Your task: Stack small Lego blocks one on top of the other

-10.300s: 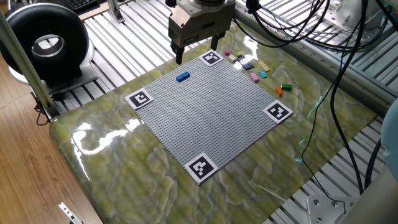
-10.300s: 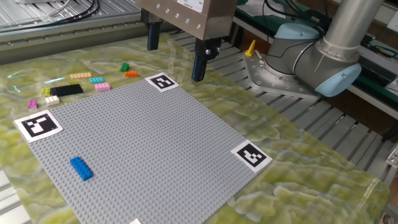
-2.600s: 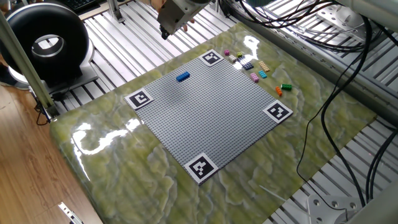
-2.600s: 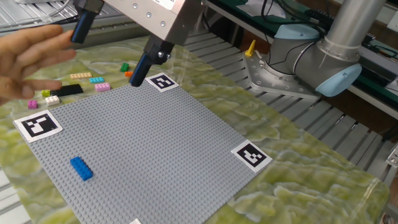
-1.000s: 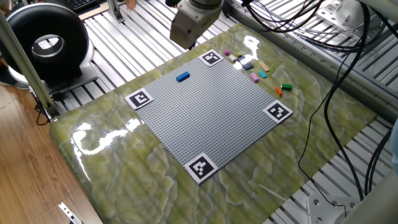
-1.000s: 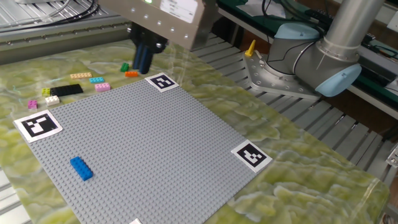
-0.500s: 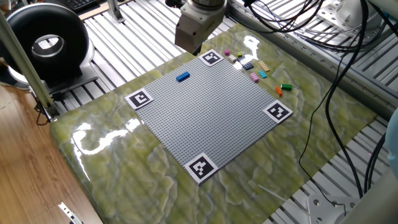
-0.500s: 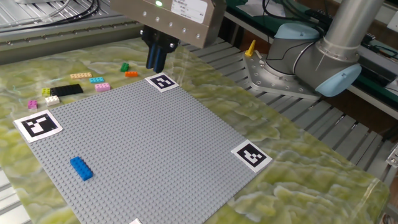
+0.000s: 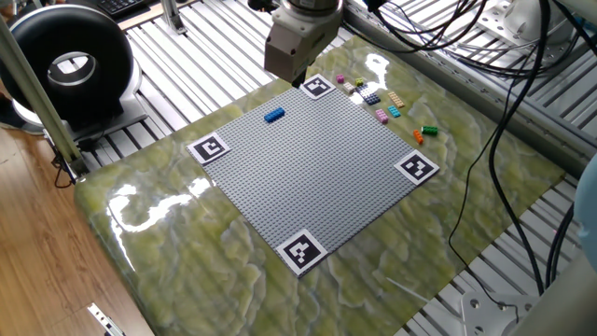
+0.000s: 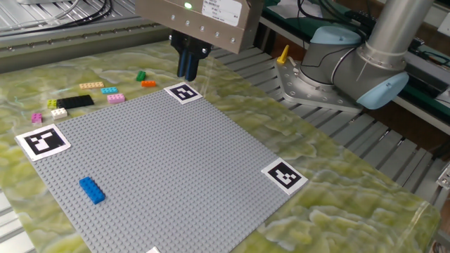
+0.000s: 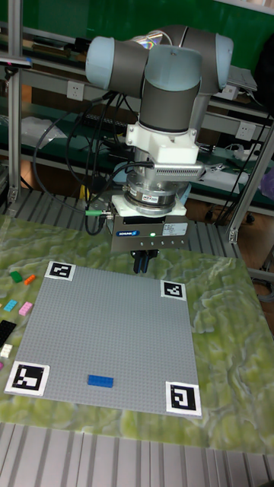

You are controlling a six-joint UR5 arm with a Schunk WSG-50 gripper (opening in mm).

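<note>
The small blue Lego block (image 9: 273, 115) (image 10: 92, 190) (image 11: 100, 381) lies flat on the grey baseplate (image 10: 162, 169), near one edge. The tiny magenta-pink block (image 10: 36, 117) (image 9: 340, 79) sits off the plate among other loose bricks on the mat. My gripper (image 10: 188, 67) (image 11: 142, 265) hangs high above the middle of the plate. It is far from both blocks. Its dark fingers are pressed together with nothing between them. In one fixed view only the gripper body (image 9: 297, 47) shows clearly.
Loose bricks lie beside the plate: pale pink (image 10: 116, 98), cyan (image 10: 108, 90), orange (image 10: 148, 83), green (image 10: 140, 76), black (image 10: 76, 102) and yellow-white (image 10: 56, 108). Marker squares (image 10: 285, 176) mark the plate corners. The arm's base (image 10: 337, 70) stands behind the table.
The gripper's fingers, wide apart ten seconds ago, now stand together. Over the last second the gripper turned but barely shifted. A hand seen earlier is gone. No bricks moved.
</note>
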